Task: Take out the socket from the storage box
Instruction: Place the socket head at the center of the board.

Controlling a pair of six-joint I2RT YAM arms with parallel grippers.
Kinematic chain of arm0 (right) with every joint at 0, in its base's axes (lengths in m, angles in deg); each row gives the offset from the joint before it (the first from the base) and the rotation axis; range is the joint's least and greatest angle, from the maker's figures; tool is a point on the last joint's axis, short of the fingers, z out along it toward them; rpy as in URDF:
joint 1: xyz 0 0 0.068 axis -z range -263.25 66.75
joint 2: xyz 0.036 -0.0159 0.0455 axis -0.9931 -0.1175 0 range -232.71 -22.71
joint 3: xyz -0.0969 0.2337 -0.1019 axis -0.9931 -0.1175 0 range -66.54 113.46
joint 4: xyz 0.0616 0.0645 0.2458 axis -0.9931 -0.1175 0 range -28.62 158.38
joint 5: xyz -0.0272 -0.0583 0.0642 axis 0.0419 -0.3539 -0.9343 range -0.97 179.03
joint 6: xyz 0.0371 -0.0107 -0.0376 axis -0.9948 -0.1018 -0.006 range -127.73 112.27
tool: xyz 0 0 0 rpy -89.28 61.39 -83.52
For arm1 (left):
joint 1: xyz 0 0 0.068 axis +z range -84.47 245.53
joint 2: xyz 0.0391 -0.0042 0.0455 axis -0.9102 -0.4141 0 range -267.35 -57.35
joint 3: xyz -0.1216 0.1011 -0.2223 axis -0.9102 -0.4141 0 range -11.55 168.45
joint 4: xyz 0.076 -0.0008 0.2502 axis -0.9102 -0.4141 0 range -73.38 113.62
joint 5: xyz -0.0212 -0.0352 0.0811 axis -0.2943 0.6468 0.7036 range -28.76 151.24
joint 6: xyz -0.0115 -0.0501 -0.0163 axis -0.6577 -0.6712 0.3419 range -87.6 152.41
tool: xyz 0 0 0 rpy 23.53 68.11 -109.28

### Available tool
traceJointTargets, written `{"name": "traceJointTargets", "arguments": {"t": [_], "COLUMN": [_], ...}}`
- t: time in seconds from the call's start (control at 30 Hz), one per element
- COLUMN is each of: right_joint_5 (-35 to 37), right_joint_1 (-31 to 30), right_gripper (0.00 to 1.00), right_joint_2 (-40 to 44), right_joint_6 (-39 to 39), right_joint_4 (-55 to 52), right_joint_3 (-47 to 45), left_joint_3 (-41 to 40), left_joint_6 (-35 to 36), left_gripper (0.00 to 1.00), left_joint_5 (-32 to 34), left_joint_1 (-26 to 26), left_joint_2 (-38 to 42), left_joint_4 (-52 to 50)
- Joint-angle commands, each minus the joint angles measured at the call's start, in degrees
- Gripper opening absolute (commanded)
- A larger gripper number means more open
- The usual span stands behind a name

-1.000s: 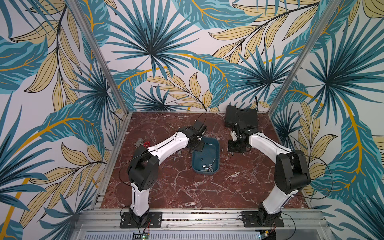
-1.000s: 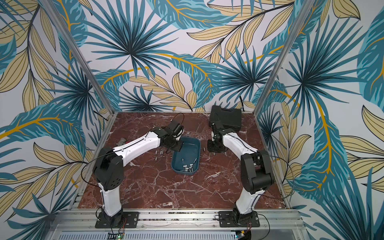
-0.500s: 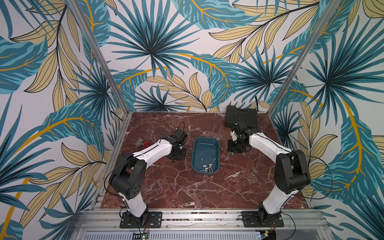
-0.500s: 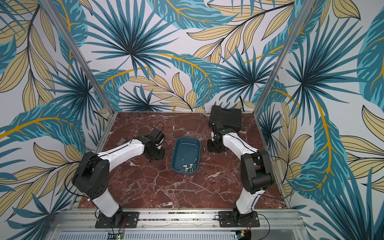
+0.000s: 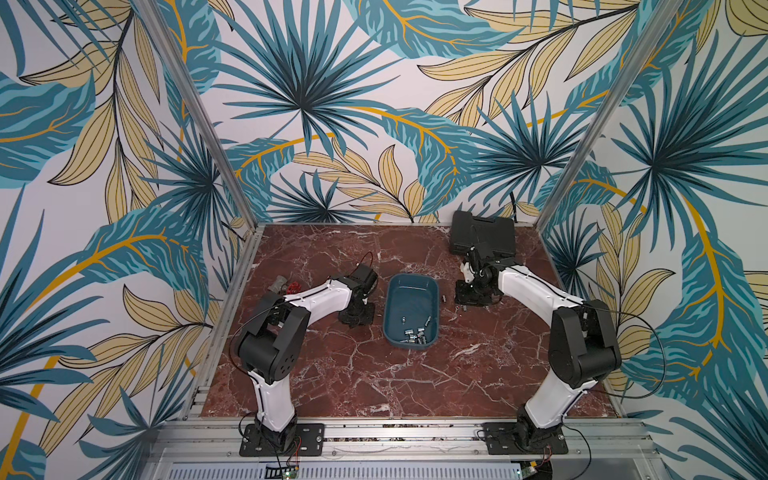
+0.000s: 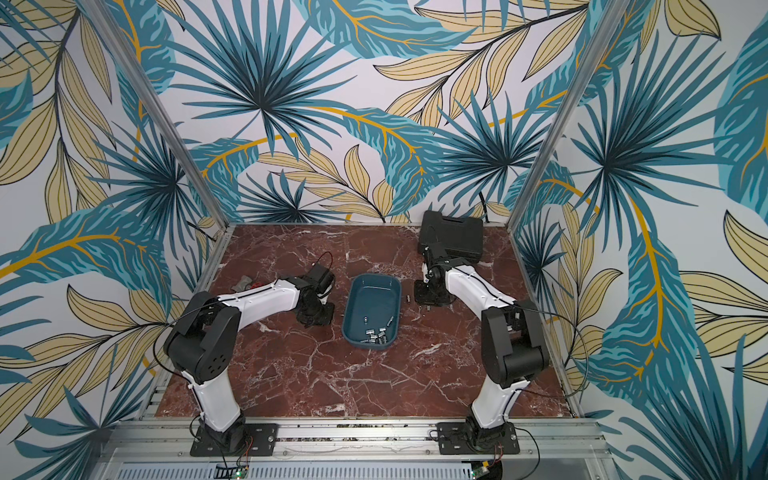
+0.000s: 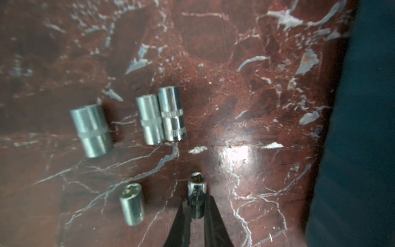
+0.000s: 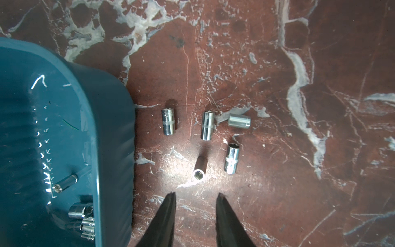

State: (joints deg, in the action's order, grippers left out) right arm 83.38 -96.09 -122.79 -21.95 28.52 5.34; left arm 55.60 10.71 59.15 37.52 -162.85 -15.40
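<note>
Now the left gripper (image 7: 196,201) is clamped on a small chrome socket (image 7: 196,190), its two dark fingers (image 7: 181,216) pressing on either side of it. The socket's open end faces up toward the wrist camera. Whether it touches the marble table (image 7: 245,85) cannot be told.

In both top views the left gripper (image 5: 356,318) sits at 9 o'clock from the storage box (image 5: 409,299), just beside its long wall and outside it. So the gripped socket is out of the box, over the table. Four other sockets (image 7: 150,119) lie on the marble near it, two of them touching side by side.

The teal storage box (image 6: 372,299) stands at the middle of the table, long axis running 12 to 6. A heap of sockets (image 5: 415,334) lies at its 6 o'clock end.

The right gripper (image 8: 195,195) has its jaws apart with nothing between them. In a top view it (image 5: 471,297) is at 2 o'clock from the box, near it. Five sockets (image 8: 206,126) lie loose on the marble just beyond its fingertips, beside the box wall (image 8: 115,139).

A black tool case (image 5: 482,232) rests closed at the table's 1 o'clock corner.
</note>
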Motion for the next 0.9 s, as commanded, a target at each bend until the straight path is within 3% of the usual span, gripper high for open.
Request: {"name": "traceJointTargets", "arguments": {"t": [0.0, 0.53, 0.87], "right_joint_5": [-0.46, -1.80, -1.80], "right_joint_1": [0.10, -0.22, -5.40], "right_gripper": [0.34, 0.39, 0.41], "right_joint_2": [1.91, 3.55, 3.73], "right_joint_6": [-0.19, 1.30, 2.33], "right_joint_4": [-0.15, -1.68, -3.44], "right_joint_3": [-0.86, 0.76, 4.37], "left_joint_3": [-1.15, -0.10, 1.64], "left_joint_6": [-0.15, -0.03, 0.51], "left_gripper": [0.09, 0.22, 0.26], "left_joint_5": [-0.36, 1.38, 2.45], "left_joint_1": [0.32, 0.41, 0.41], "left_joint_2": [-0.68, 0.27, 2.05], "left_joint_4": [1.58, 0.05, -1.01]}}
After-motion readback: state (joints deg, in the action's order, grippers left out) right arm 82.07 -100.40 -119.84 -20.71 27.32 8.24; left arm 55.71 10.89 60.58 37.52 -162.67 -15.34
